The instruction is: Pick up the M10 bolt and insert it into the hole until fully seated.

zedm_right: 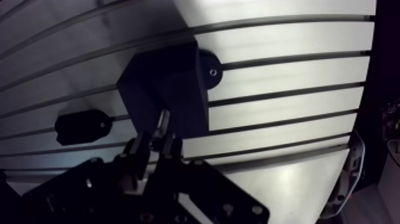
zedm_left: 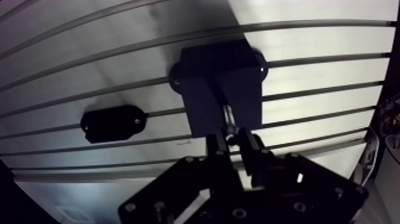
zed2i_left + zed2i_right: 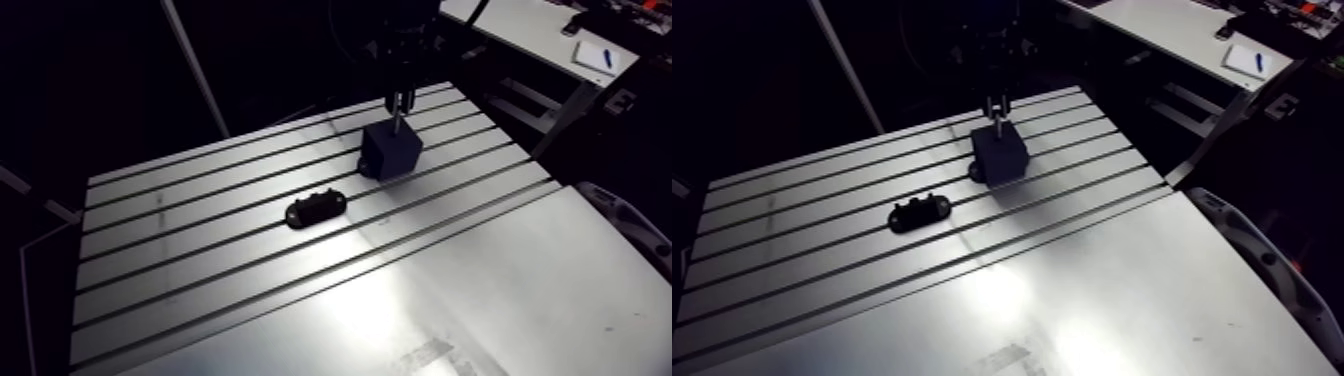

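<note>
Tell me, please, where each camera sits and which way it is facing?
Arm view: on a fixed mount off the arm, looking down across the slotted aluminium table; the robot's two-finger gripper hangs down from above.
Wrist view: on the wrist, looking down past the gripper, shut on the slim metal bolt, at the dark square block.
Shared: both show the block and the flat black oval part beside it.

I am seeing the gripper [image 3: 401, 97] holding the bolt [image 3: 397, 120] upright, its tip meeting the black block [image 3: 392, 152]. A flat black fixture [image 3: 316, 208] is lying at the block's 8 o'clock, apart, on the slotted table [image 3: 450, 270].
</note>
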